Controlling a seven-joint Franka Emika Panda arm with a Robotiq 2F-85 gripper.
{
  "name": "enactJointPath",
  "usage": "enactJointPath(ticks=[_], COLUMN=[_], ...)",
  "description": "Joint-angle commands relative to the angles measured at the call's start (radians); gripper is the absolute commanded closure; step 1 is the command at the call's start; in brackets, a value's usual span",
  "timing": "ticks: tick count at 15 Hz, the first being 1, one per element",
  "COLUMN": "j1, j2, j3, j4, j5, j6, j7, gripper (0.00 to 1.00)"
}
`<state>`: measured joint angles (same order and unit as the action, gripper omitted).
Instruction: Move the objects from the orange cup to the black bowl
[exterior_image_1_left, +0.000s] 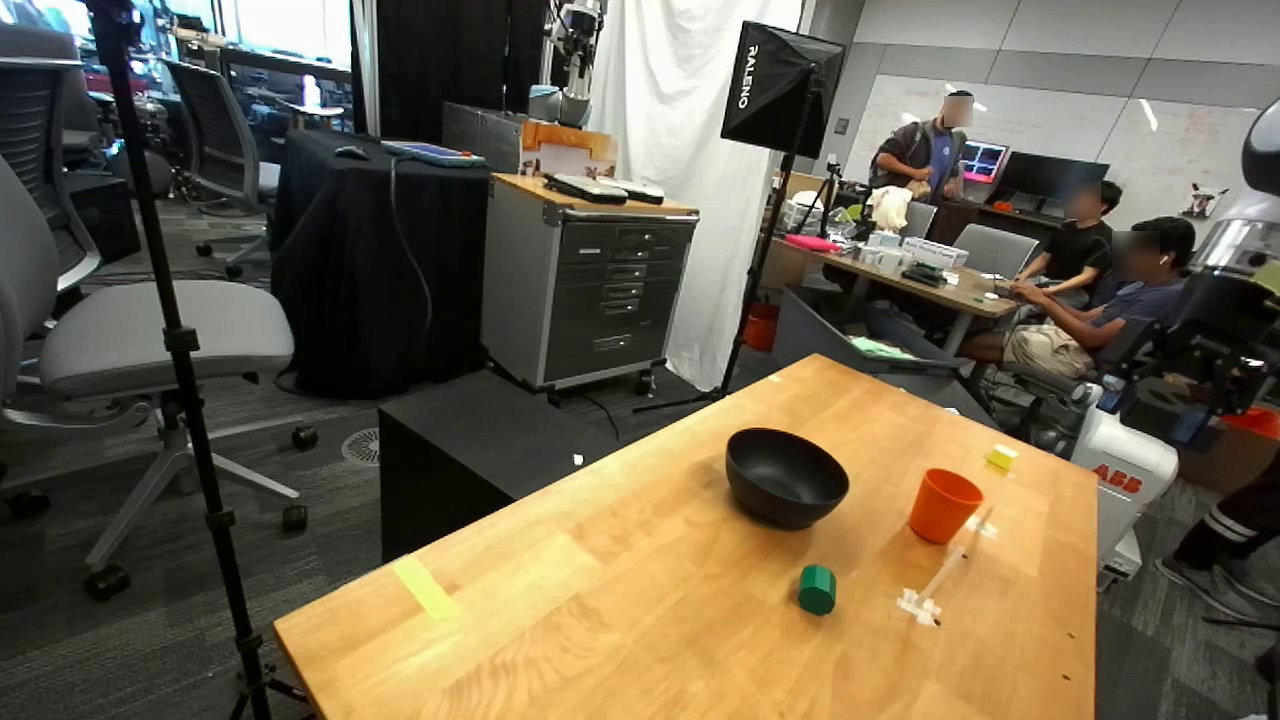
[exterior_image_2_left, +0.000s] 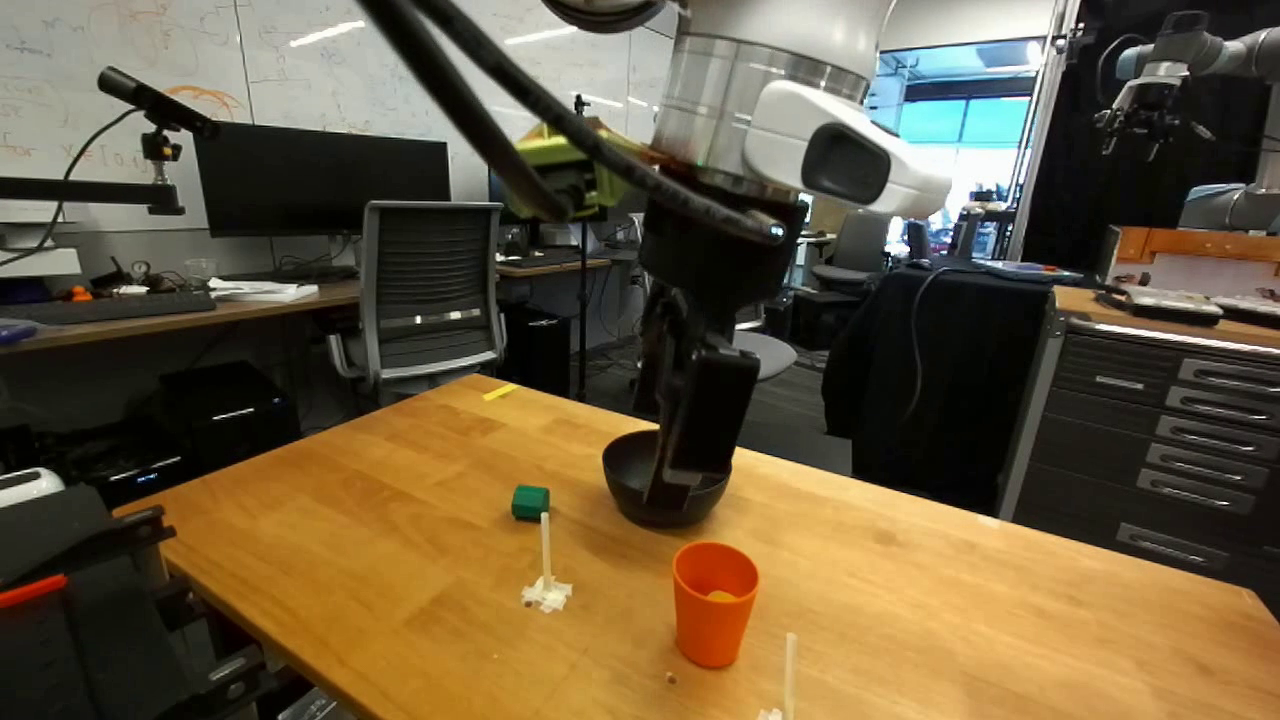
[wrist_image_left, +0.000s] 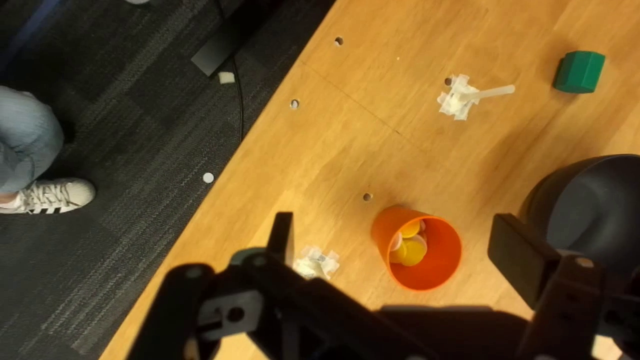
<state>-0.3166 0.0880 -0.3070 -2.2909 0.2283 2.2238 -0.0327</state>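
Standing upright on the wooden table, the orange cup shows in all views. Inside it, the wrist view shows the objects, several small yellow and pale round pieces; an exterior view gives only a glimpse of these objects. The black bowl rests beside the cup, and the part of its inside that shows holds nothing. My gripper is open in the air. Its fingers are wide apart, with the cup visible below between them, untouched.
A green block lies on the table near the bowl. Thin pale sticks stand taped to the tabletop around the cup. The table edge runs diagonally, with a person's shoe on the floor beyond.
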Motion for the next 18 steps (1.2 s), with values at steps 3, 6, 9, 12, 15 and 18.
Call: enactJointPath(ticks=[3, 6, 9, 12, 15, 18], j1=[-0.038, -0.055, -0.056, -0.043, -0.032, -0.026], j2=[0.086, 0.121, 0.156, 0.197, 0.237, 0.267], j3=[-0.004, 0.014, 0.04, 0.061, 0.078, 0.087], j4=[0.047, 0.052, 0.068, 0.105, 0.157, 0.2], j5=[0.075, 0.161, 0.249, 0.252, 0.222, 0.199], j6=[0.09, 0.148, 0.174, 0.161, 0.134, 0.125], j7=[-0.023, -0.056, -0.096, -0.076, -0.04, -0.009], gripper=[0.0, 0.0, 0.0, 0.0, 0.0, 0.0])
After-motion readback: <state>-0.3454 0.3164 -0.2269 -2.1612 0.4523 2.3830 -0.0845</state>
